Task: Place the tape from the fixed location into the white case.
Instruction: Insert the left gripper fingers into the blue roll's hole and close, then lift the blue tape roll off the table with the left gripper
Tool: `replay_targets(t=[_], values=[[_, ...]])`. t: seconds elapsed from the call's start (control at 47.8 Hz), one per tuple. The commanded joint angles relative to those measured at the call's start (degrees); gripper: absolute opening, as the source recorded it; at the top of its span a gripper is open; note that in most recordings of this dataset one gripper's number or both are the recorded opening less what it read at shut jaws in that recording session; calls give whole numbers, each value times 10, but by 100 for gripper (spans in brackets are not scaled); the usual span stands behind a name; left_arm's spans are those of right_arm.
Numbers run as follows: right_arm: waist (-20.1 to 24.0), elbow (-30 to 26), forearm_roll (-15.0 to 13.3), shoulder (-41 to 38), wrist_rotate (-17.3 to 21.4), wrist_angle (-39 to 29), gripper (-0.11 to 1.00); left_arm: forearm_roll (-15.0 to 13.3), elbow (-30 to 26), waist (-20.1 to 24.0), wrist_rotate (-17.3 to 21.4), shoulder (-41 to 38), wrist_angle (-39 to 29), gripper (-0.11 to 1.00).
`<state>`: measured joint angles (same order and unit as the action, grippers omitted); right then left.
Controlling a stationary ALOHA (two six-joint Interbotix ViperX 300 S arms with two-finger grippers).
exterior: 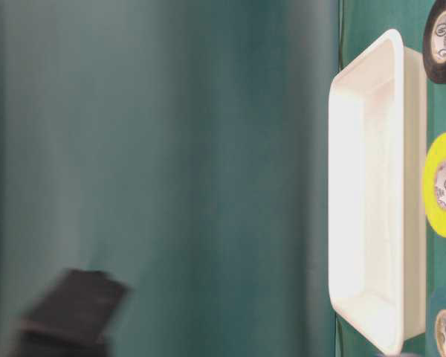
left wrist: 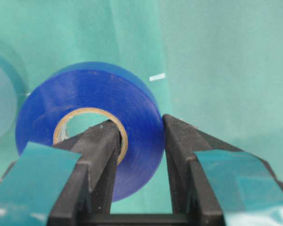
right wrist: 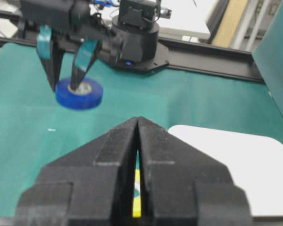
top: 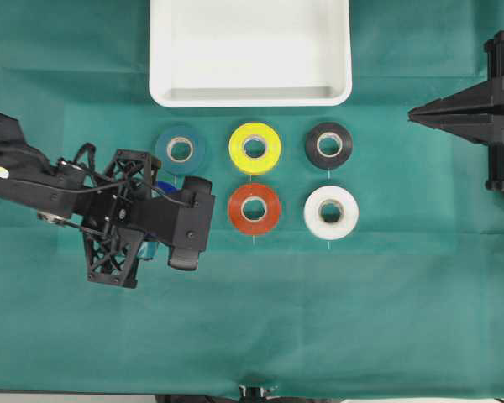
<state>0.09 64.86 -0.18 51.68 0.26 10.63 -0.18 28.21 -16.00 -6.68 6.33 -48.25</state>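
The royal-blue tape (left wrist: 89, 92) has a pale cardboard core. My left gripper (left wrist: 140, 123) is shut on its wall, one finger (left wrist: 101, 141) inside the core and the other against the outside. In the overhead view the left wrist covers the tape except for a blue sliver (top: 165, 186). In the right wrist view the tape (right wrist: 79, 94) hangs level between the left fingers, low over the cloth; I cannot tell whether it touches. The white case (top: 250, 94) stands at the top centre with nothing in it. My right gripper (top: 416, 112) is shut and holds nothing, at the right edge.
Five other rolls lie on the green cloth below the case: teal (top: 181, 149), yellow (top: 254, 148), black (top: 328, 145), red (top: 254, 209) and white (top: 331, 212). The teal roll sits just behind the left gripper, between it and the case.
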Motion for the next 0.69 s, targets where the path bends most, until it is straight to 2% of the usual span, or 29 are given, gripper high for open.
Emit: replay_targets(t=[0.0,0.356,0.67], values=[[0,-16,0,-1,0,0,0,0,-35,-4,1,33,-21,24],[1,-22,-1,1,0,-11,0,1,-112,-15,1,84,-99,24],[0,-22,-1,1,3,-11,0,3,-142,-15,2,86,-136,24]])
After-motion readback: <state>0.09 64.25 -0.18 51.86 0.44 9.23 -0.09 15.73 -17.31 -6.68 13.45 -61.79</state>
